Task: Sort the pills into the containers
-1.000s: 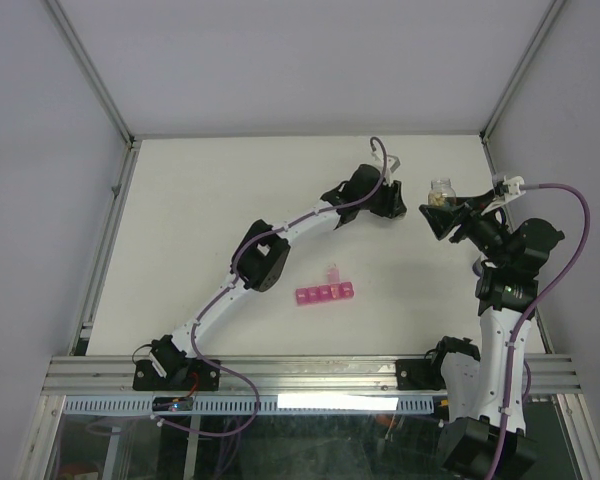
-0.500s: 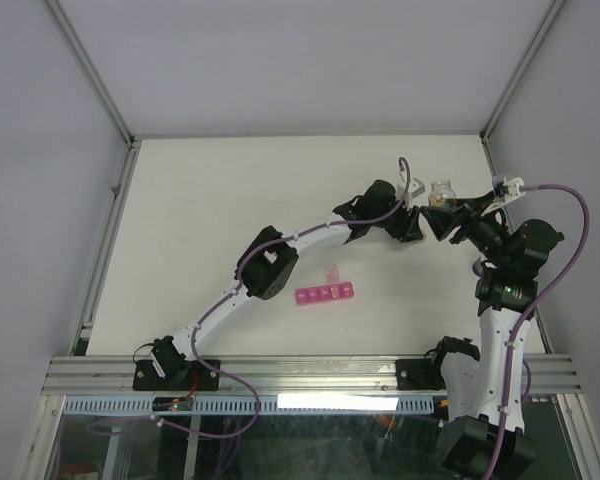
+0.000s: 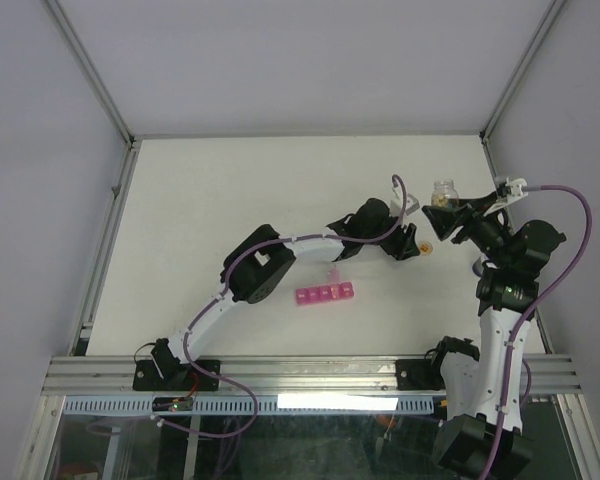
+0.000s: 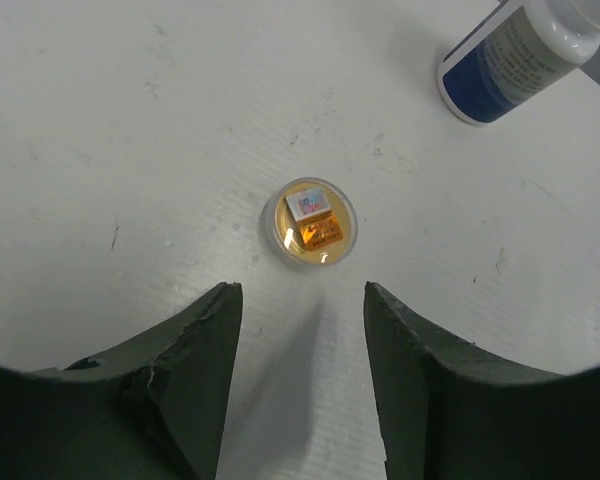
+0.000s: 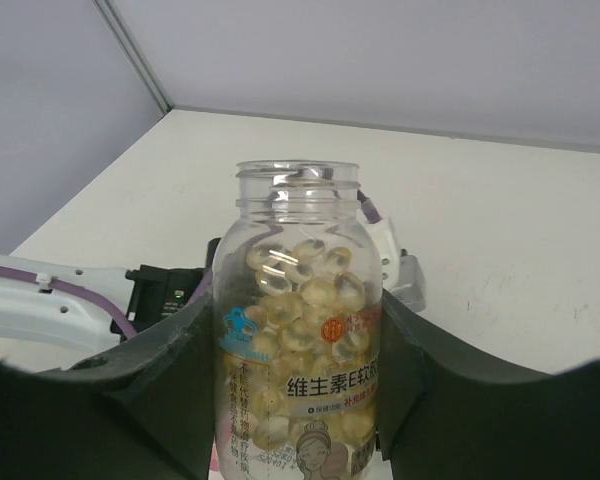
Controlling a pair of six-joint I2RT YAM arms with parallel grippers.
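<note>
My right gripper (image 5: pixel 298 335) is shut on a clear bottle (image 5: pixel 298 300) with no cap, held upright above the table's right side (image 3: pixel 442 188). It is full of yellow softgel pills (image 5: pixel 305 285). A small round amber cap (image 4: pixel 310 222) lies flat on the table. My left gripper (image 4: pixel 300 292) hovers open just near of it, with nothing between its fingers (image 4: pixel 195 350). In the top view the left gripper (image 3: pixel 415 240) sits beside the cap (image 3: pixel 426 247), just below the bottle. The magenta containers (image 3: pixel 325 294) lie mid-table with one lid raised, apart from both grippers.
A white bottle with a blue label (image 4: pixel 510 55) is on the table beyond the cap. The left arm's elbow (image 3: pixel 258 262) hangs left of the containers. Metal frame rails (image 3: pixel 120 190) border the table's left side.
The left gripper swung right low over the table, then drew back toward the near side and opened wider. The small cap now lies on the table below it. The right arm held still.
</note>
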